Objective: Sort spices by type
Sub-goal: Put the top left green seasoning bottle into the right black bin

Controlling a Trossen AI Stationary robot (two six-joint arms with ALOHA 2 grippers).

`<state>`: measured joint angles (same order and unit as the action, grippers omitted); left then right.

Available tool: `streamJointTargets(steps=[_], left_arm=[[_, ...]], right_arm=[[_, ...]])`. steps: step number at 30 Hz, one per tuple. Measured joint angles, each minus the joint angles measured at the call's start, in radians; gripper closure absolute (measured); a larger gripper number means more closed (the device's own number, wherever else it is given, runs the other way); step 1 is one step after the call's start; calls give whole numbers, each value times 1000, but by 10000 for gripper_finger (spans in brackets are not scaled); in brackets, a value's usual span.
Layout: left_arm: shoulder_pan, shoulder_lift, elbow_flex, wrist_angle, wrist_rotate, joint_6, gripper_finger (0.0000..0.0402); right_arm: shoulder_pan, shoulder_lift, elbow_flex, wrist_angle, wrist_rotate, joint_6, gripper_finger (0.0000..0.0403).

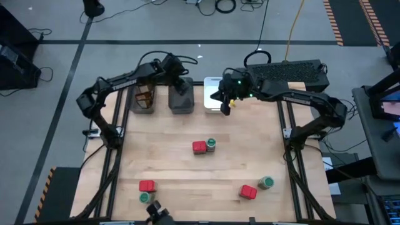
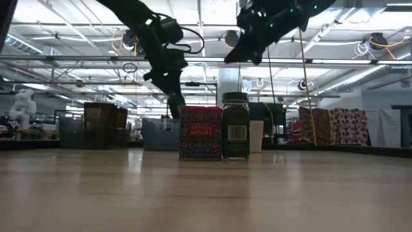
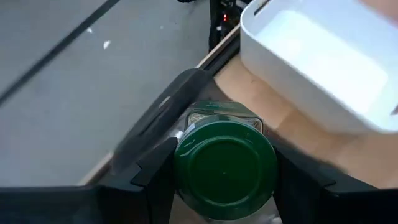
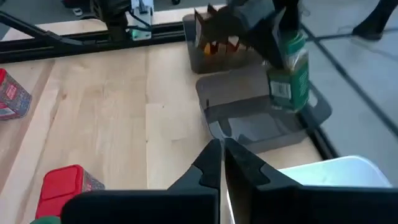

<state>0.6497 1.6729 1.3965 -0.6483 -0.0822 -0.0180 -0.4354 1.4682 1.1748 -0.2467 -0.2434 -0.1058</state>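
My left gripper (image 1: pixel 182 84) is shut on a green-lidded jar (image 4: pixel 291 71) and holds it above the middle dark grey bin (image 4: pixel 261 121) at the table's far edge. My right gripper (image 4: pixel 222 148) is shut on nothing and hovers by the white bin (image 1: pixel 214 94). Brown packets (image 4: pixel 214 43) stand in the left grey bin (image 1: pixel 142 99). Three pairs of spices stand on their bases on the table: red tin (image 1: pixel 199 147) with jar (image 1: pixel 211 145), red tin (image 1: pixel 146 185) with jar (image 1: pixel 145 197), and red tin (image 1: pixel 248 192) with jar (image 1: pixel 266 182). My left gripper pinches the jar between its two fingers at the lid end (image 3: pixel 268 163), one finger on either side. The fingers slant down from above, and the lid faces back toward the wrist. The jar hangs below them, slightly tilted, clear of the grey bin underneath.
The three bins stand in a row along the far edge, the white one (image 3: pixel 317 62) on the right. Bare wood (image 1: pixel 250 140) lies between the bins and the spice pairs. Dark frame rails (image 1: pixel 284 134) run along the table's sides.
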Motion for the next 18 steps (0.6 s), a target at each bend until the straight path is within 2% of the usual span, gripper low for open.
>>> streamJointTargets(steps=[11,18], left_arm=[[62,16,0,-18,56,271,190],[156,16,28,-71,142,353,190]], right_arm=[[-2,65,0,121,-2,183,403],[-1,65,0,125,4,247,403]])
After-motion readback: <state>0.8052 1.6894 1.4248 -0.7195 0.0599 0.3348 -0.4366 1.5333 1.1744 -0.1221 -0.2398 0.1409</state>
